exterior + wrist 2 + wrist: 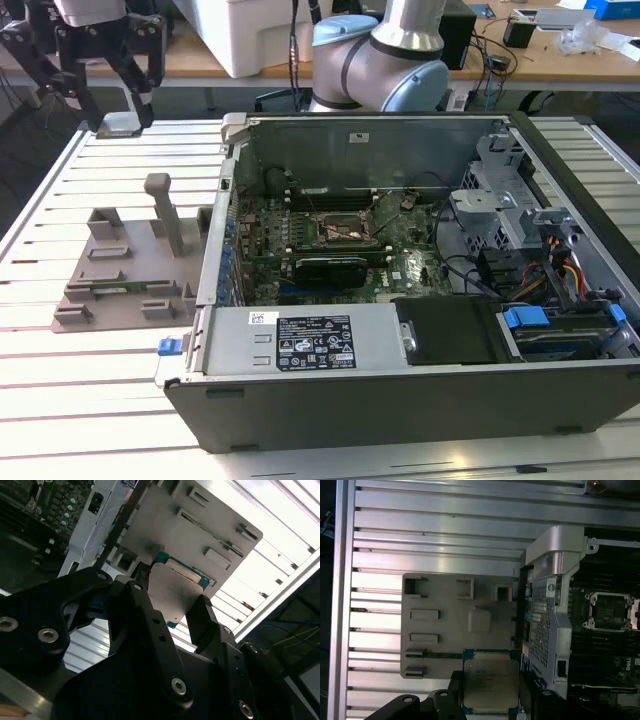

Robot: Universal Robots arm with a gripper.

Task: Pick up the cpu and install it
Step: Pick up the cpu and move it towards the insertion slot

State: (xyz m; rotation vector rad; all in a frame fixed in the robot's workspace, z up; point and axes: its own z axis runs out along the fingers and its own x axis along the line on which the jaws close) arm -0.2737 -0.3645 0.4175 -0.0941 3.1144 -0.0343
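One chip [490, 682] held in jaws

Jaws clamped on two opposite edges of the chip, metal top showing in the first wrist view. It sits over the far corner of the table [60, 400] on the exterior view's left, beyond the grey fixture plate [110, 270], outside the open computer case [400, 390].
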